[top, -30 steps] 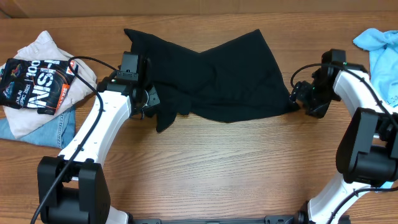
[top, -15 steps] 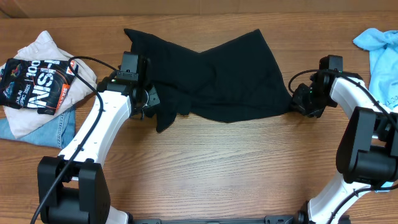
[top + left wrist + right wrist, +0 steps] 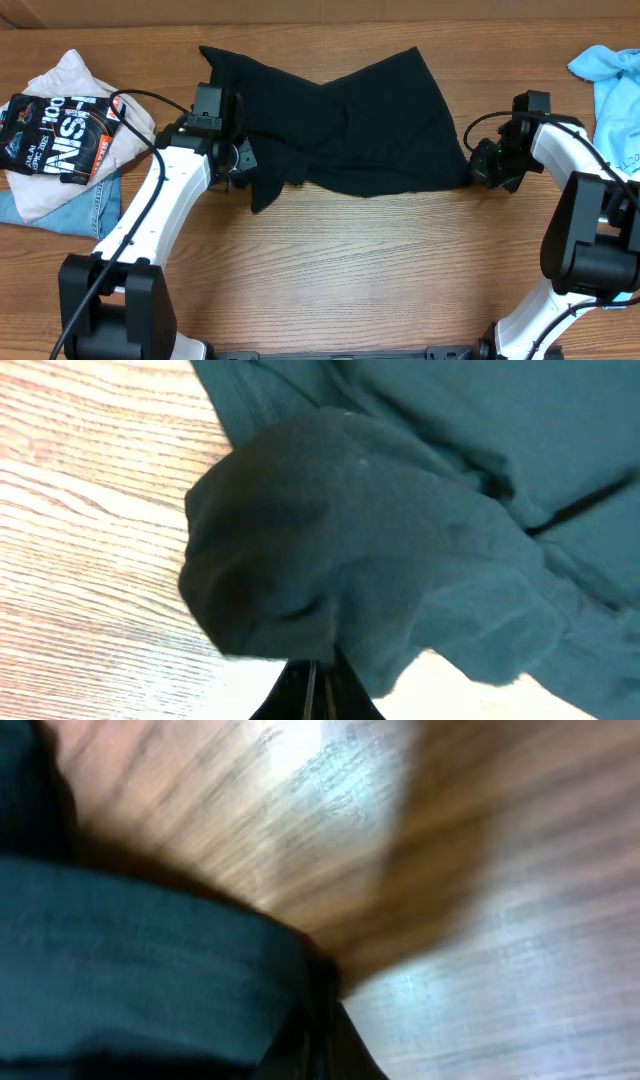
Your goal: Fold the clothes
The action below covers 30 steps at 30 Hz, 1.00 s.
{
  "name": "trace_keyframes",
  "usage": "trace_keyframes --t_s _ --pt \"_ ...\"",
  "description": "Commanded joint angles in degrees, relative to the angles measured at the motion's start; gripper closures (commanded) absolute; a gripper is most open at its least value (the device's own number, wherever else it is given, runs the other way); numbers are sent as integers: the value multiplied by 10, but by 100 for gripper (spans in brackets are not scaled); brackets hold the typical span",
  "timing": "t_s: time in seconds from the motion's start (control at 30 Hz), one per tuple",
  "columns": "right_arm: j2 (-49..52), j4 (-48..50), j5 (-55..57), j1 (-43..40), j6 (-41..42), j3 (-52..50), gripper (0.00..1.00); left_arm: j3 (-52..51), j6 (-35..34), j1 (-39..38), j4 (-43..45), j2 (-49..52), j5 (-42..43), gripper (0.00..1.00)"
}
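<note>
My left pincer (image 3: 241, 159) clenches a bunched fold of the shirt (image 3: 350, 130); my right pincer (image 3: 478, 166) clenches its right corner. It lies rumpled across the worktop's (image 3: 350, 270) far middle. Far left, a printed garment (image 3: 55, 135) reads partly "HSIN".

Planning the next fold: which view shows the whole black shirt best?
Overhead: the whole shirt is in frame, its outline clear. The left wrist view shows only a bunched fold; the right wrist view shows only a blurred edge.
</note>
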Motion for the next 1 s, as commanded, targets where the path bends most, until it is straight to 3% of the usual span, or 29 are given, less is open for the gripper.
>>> trace_keyframes --t_s 0.0,0.27,0.53,0.73,0.97 --pt "-66 -40 -3 -2 -3 68 96 31 33 2 -8 -62 11 96" --pt "-180 -223 28 -2 -32 252 96 87 72 14 -63 -201 7 96" --pt "-285 -344 45 -8 -34 426 96 192 80 106 -113 -325 75 96" --pt "-359 -377 69 -8 -34 535 96 275 104 137 -138 -393 80 96" --pt "-425 -349 89 -8 -29 612 96 326 104 137 -150 -449 -9 96"
